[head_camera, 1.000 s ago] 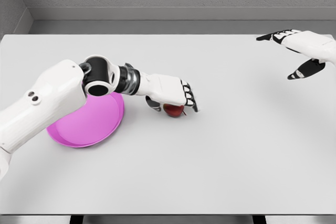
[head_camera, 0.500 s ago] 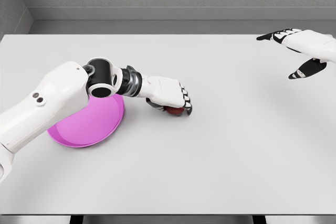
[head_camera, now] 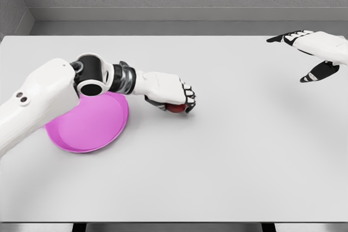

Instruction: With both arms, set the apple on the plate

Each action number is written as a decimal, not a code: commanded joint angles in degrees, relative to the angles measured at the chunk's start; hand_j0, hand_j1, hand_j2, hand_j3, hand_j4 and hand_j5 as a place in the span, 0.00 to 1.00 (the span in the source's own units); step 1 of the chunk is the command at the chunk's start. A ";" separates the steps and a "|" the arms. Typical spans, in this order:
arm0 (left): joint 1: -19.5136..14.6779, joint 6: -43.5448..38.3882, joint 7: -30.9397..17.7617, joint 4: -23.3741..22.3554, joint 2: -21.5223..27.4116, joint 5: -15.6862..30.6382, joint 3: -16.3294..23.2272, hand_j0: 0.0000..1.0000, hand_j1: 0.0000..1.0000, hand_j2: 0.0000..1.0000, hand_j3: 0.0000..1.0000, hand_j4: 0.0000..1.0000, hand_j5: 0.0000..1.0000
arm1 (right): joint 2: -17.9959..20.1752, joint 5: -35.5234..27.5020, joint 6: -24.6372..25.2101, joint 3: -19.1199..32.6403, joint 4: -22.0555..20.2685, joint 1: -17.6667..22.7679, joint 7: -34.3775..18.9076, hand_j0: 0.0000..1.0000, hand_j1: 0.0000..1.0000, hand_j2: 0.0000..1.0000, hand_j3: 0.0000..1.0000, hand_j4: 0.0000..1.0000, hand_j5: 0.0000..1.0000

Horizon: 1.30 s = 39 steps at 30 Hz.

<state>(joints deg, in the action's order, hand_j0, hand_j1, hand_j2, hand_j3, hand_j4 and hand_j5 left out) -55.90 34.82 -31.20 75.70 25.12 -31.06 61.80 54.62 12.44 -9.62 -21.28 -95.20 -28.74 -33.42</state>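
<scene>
Your left hand [head_camera: 169, 94] sits just left of the frame's centre, its fingers [head_camera: 188, 97] curled down around the red apple [head_camera: 175, 107], which peeks out beneath the palm. You cannot tell whether the apple rests on the bench [head_camera: 228, 150] or hangs just above it. The pink plate [head_camera: 87, 129] lies at the middle left, just beside the hand and partly under your forearm. Your right hand [head_camera: 318, 52] hovers at the upper right edge, well apart, fingers spread and holding nothing.
</scene>
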 commanded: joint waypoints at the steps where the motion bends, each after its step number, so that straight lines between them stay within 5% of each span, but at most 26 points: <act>1: -0.09 0.18 0.26 2.87 4.14 2.49 -0.62 0.21 0.21 0.21 0.21 0.21 0.21 | 0.22 -0.13 0.04 0.01 0.01 0.00 0.03 1.00 1.00 1.00 1.00 1.00 1.00; 12: 1.32 0.18 0.26 6.92 20.66 12.33 -7.65 0.23 0.23 0.23 0.23 0.23 0.23 | 0.31 -0.13 0.04 0.09 0.01 0.00 0.03 1.00 1.00 1.00 1.00 1.00 1.00; 17: 6.85 0.18 0.17 7.01 26.73 12.16 -10.20 0.23 0.23 0.23 0.23 0.23 0.23 | 0.22 -0.13 0.04 0.01 -0.07 0.00 0.03 1.00 1.00 1.00 1.00 1.00 1.00; 21: 7.56 0.18 0.00 6.92 26.65 11.72 -9.94 0.25 0.25 0.25 0.25 0.25 0.25 | 0.22 -0.13 0.04 0.09 -0.07 0.00 0.03 1.00 1.00 1.00 1.00 1.00 1.00; 23: 8.09 0.18 -0.09 6.75 26.56 11.63 -9.94 0.35 0.35 0.35 0.35 0.35 0.35 | 0.22 -0.13 0.04 0.01 -0.07 0.00 0.03 1.00 1.00 1.00 1.00 1.00 1.00; 26: 8.26 0.18 -0.18 6.66 26.56 10.32 -9.85 0.89 0.89 0.89 0.89 0.89 0.89 | 0.22 -0.13 0.04 0.09 -0.07 0.00 0.03 1.00 1.00 1.00 1.00 1.00 1.00; 28: 8.26 0.18 -0.09 6.66 26.47 9.79 -9.85 0.99 0.99 0.99 0.99 0.99 0.99 | 0.22 -0.13 0.04 0.01 -0.07 0.00 0.03 1.00 1.00 1.00 1.00 1.00 1.00; 36: 8.35 0.18 -0.18 7.19 26.65 9.79 -9.85 1.00 1.00 1.00 1.00 1.00 1.00 | 0.22 -0.13 0.04 0.01 -0.16 0.00 0.03 1.00 1.00 1.00 1.00 1.00 1.00; 39: 8.35 0.18 0.00 7.01 29.63 13.03 -11.26 1.00 1.00 1.00 1.00 1.00 1.00 | 0.22 -0.13 0.04 0.01 -0.07 0.00 0.03 1.00 1.00 1.00 1.00 1.00 1.00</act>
<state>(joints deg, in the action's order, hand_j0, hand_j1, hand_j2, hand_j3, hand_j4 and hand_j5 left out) -47.55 35.13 -31.30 82.76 53.30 -19.83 51.25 54.78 12.43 -9.62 -21.28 -95.30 -28.74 -33.42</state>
